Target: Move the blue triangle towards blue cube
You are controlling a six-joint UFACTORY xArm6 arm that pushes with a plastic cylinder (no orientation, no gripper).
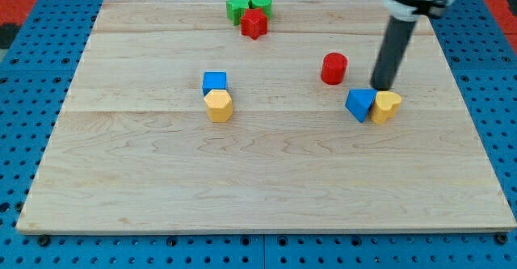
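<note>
Blue triangle block (359, 104) sits right of centre on the pale wooden bench (266, 188), touching a yellow block (387, 106) on its right.

Eight blocks counted, two of each colour. Near half of the bench is open board to its edge. Mid-board: blue cube (214, 81) touching a yellow hexagonal block (219, 106) below it, well left of the triangle; red cylinder (334, 68); my tip (382, 87) just above the triangle and yellow block. No fingers here, only a rod. Far edge: red star (254, 23), green star (237, 8), green cylinder (261, 2) clustered.
</note>
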